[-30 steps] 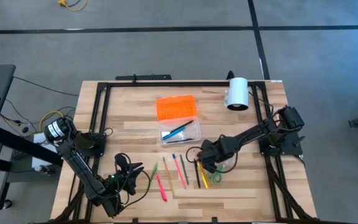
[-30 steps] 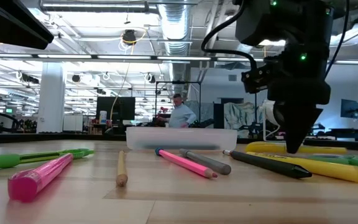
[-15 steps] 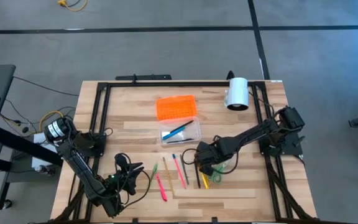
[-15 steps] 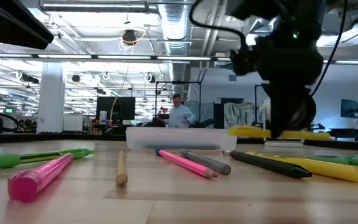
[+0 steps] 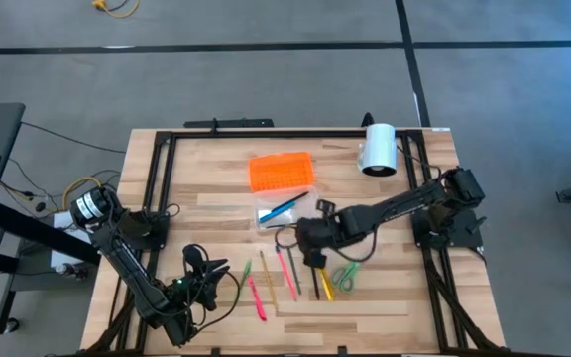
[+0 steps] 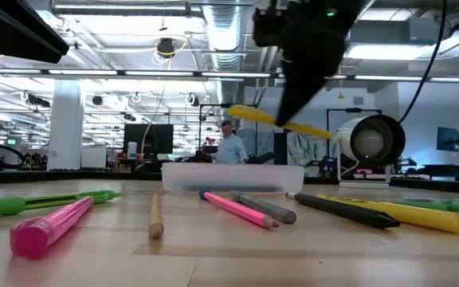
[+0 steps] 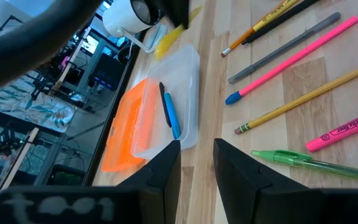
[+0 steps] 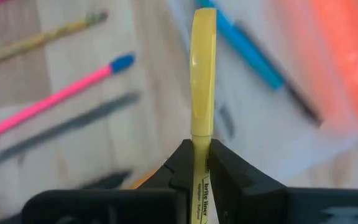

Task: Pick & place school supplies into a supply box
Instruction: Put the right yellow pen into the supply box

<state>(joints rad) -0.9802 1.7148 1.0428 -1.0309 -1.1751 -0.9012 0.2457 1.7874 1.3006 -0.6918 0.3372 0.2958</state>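
- I am seeing the right fingers [image 8: 197, 163] pinching a yellow highlighter [image 8: 202, 93] near its middle, so its barrel is sticking out on both sides of them.
- In the low view that highlighter [image 6: 281, 122] is hanging tilted in the air, above the clear supply box [image 6: 231, 177] and not touching it.
- From above, I am reading the right gripper [image 5: 307, 236] as sitting just beside the box's near right corner, with the right arm stretching across the bench [image 5: 385, 297].
- The supply box [image 5: 287, 211] is lying open, a blue pen [image 7: 170, 116] inside, and its orange lid [image 5: 282, 171] is resting just behind it.
- The remaining pens and pencils [image 5: 278, 272] are lying in a row on the bench, with green scissors [image 5: 346, 275] beside them.
- The left gripper [image 5: 209, 270] is waiting at the near left of the bench, its fingers [image 7: 164, 171] standing slightly apart with nothing between them.
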